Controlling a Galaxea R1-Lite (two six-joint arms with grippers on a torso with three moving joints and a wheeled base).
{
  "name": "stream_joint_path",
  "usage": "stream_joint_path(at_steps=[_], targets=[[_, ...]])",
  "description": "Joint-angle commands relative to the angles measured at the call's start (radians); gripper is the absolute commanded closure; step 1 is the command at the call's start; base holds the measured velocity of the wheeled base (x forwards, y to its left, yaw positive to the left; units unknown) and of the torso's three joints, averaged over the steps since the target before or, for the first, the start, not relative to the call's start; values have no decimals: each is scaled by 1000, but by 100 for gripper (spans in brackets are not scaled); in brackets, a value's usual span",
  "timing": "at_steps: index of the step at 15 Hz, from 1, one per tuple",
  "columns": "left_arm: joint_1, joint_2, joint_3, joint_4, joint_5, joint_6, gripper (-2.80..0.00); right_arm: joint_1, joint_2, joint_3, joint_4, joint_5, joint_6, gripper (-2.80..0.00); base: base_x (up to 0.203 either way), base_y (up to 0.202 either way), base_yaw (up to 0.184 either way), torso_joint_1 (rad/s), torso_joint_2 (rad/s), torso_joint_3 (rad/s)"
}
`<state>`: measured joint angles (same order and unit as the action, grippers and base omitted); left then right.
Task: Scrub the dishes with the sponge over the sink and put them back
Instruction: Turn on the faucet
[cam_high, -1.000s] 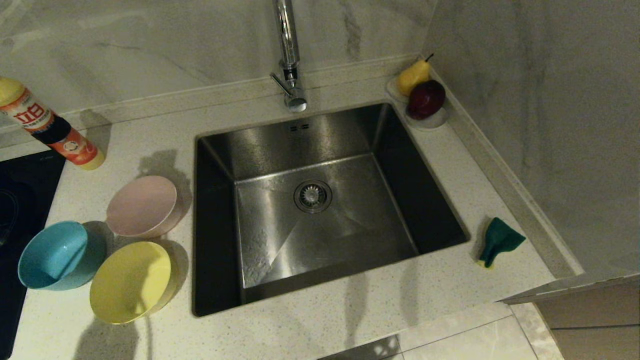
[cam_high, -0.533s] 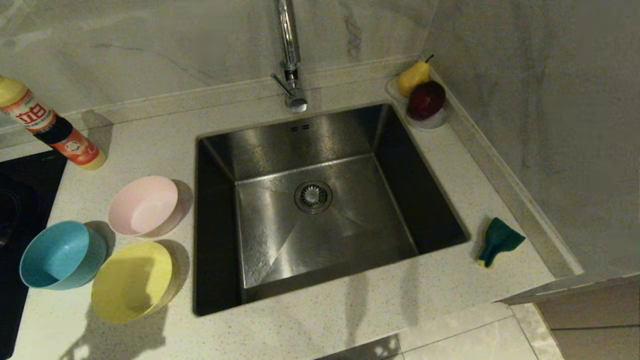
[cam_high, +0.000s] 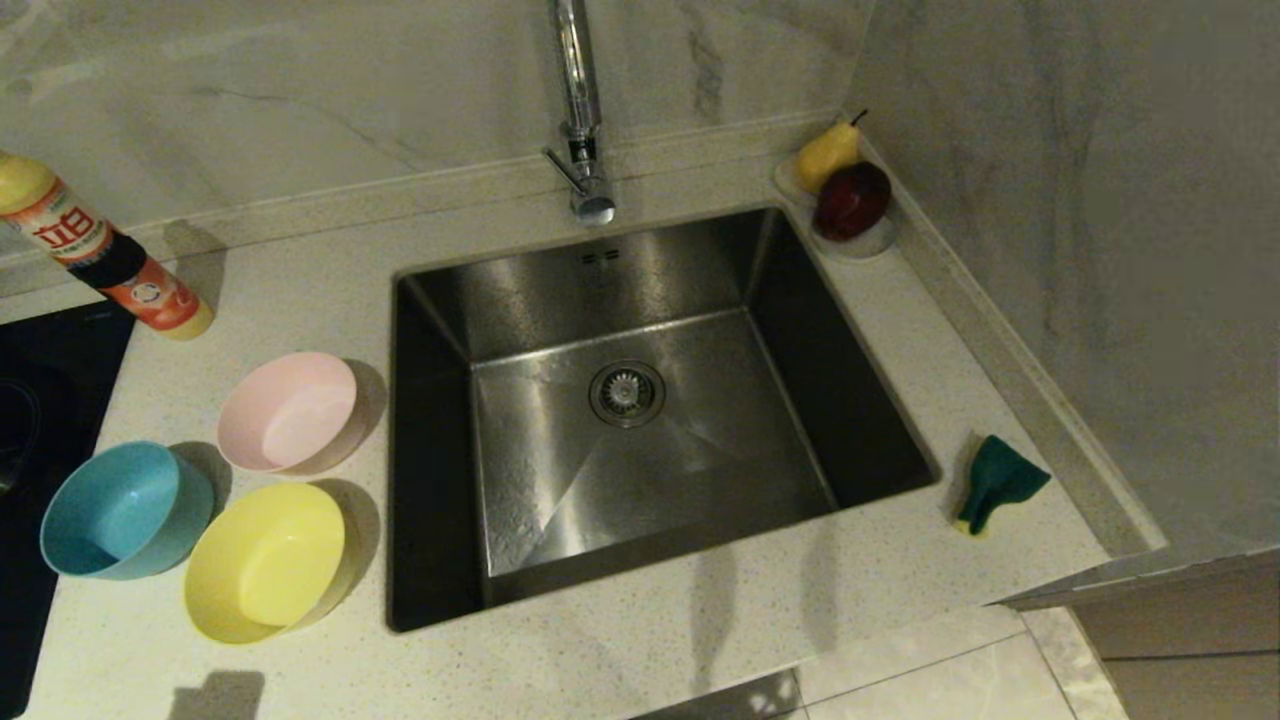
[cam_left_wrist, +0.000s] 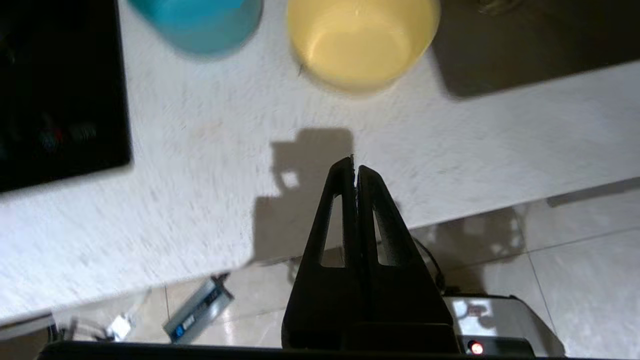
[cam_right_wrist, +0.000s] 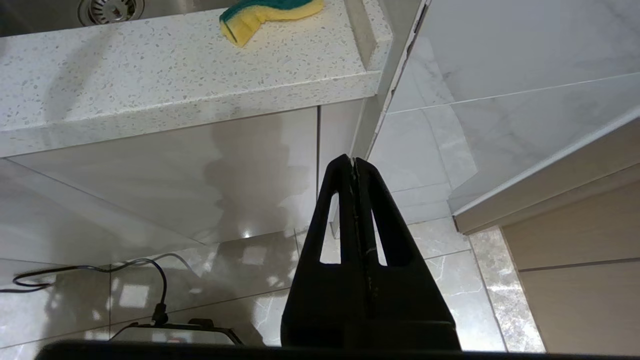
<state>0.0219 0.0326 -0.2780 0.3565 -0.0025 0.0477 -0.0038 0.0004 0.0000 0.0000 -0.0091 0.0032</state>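
Yellow bowl (cam_left_wrist: 361, 42) untouched on bench (cam_left_wrist: 200, 165); my left hand (cam_left_wrist: 354, 167) closed, empty; next: open, grasp bowl.

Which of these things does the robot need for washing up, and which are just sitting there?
Needed for the job:
- pink bowl
- blue bowl
- yellow bowl
- sponge
- sink

Just lying about:
- soap bottle
- tap
- pear
- dark red apple
- white dish under the fruit
- black stove
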Motion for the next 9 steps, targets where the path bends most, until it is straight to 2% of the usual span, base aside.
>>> stream_joint_path(at_steps=[1, 3, 9], targets=[[0, -31, 137, -70, 13, -13, 0, -1, 0, 0, 0, 0, 0, 0, 0, 0, 0, 0, 0, 0], [0, -31, 211, -180, 13, -14, 0, 1, 0, 0, 0, 0, 0, 0, 0, 0, 0, 0, 0, 0], [-2, -31, 214, -186, -16, -8, 0, -1, 0, 0, 0, 0, 0, 0, 0, 0, 0, 0, 0, 0]])
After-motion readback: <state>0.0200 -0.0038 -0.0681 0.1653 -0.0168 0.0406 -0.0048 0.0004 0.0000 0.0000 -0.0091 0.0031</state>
